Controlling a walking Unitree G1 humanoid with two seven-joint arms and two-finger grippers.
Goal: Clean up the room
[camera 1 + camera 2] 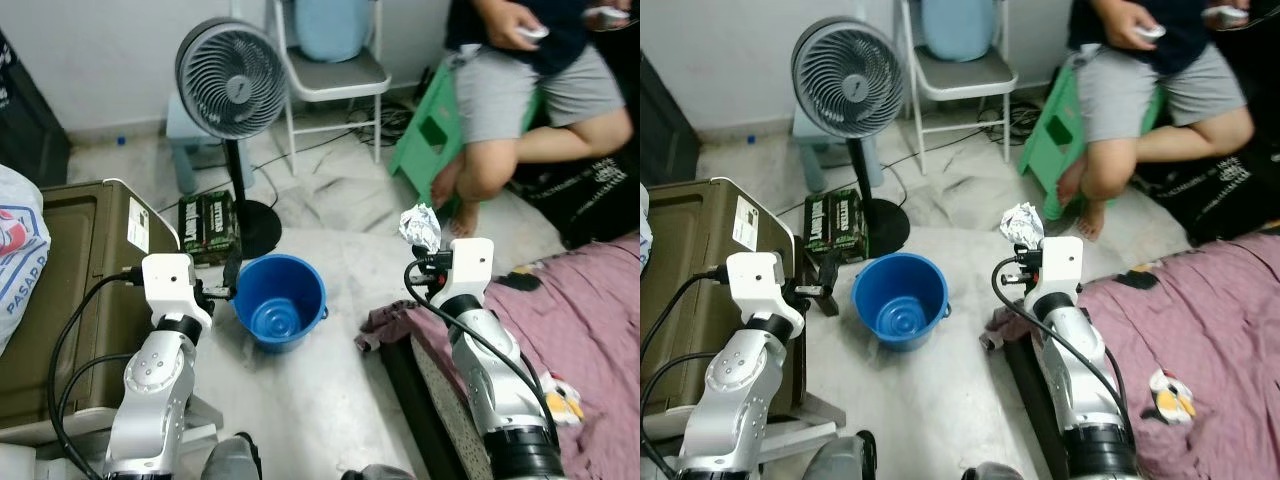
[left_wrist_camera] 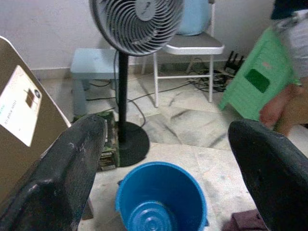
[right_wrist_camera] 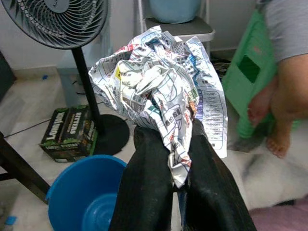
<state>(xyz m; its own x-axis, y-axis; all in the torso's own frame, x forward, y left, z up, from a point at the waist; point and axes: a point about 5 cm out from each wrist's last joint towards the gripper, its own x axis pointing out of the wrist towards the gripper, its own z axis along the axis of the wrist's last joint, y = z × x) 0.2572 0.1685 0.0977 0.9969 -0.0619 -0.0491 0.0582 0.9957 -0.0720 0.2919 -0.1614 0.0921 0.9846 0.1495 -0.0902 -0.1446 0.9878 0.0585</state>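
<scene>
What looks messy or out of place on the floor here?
A purple cloth hangs over the edge of the mattress. A green carton sits by the fan's base, and cables tangle under the chair. The right gripper holds crumpled paper near the blue bucket.

My two eye views sit high on the head, angled forward and down over both arms to the floor; they share nearly the same scene, the blue bucket [image 1: 280,300] and standing fan [image 1: 232,78] central, a seated person [image 1: 1150,80] at the far right; the left wrist view looks low along its fingers [image 2: 62,168] at that bucket and fan, close in; the right wrist view faces the same pair past crumpled paper [image 3: 159,86] held right at the lens.
</scene>
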